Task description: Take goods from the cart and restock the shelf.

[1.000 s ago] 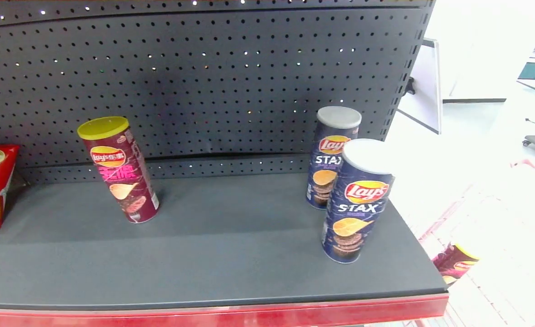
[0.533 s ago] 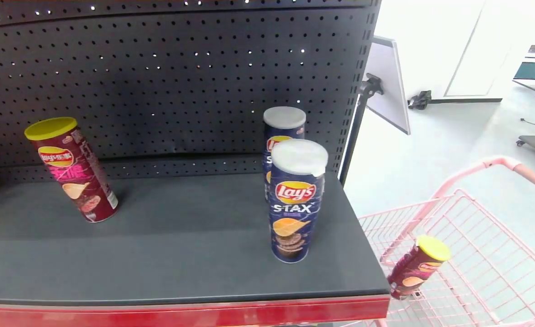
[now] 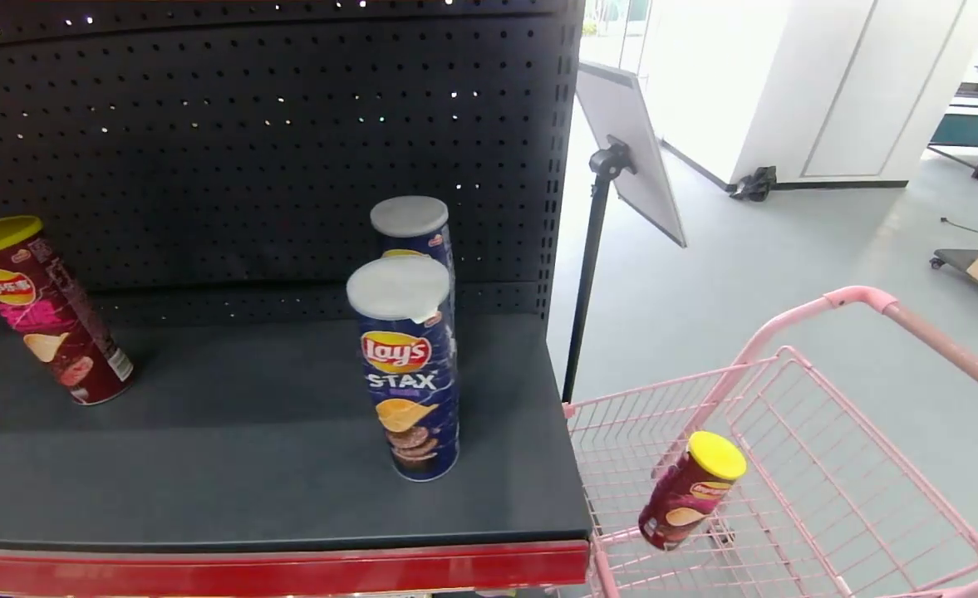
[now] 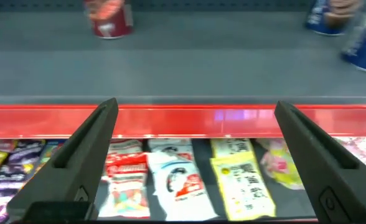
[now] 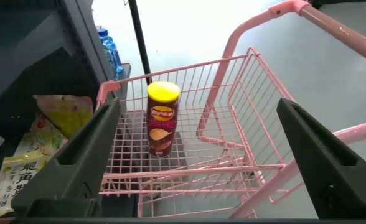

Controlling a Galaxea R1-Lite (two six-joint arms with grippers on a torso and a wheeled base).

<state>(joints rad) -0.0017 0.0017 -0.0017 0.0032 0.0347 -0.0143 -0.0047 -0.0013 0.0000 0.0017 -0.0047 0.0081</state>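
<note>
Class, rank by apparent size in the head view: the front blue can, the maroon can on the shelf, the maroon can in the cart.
1. front blue can
2. maroon shelf can
3. maroon cart can
Camera distance may explain the differences.

Dark shelf (image 3: 272, 465) with three upright chip cans (image 3: 406, 365), pink cart (image 3: 788, 465) holding a maroon can (image 3: 690, 492)

Left gripper (image 4: 195, 104): you get two matte black fingers (image 4: 77, 165), flat-faced, broad at the base, tapering to blunt tips. One carries a small round mark (image 4: 329, 202) near its base. Right gripper (image 5: 198, 102): same dark wedge-shaped fingers (image 5: 320, 168), smooth faces.
</note>
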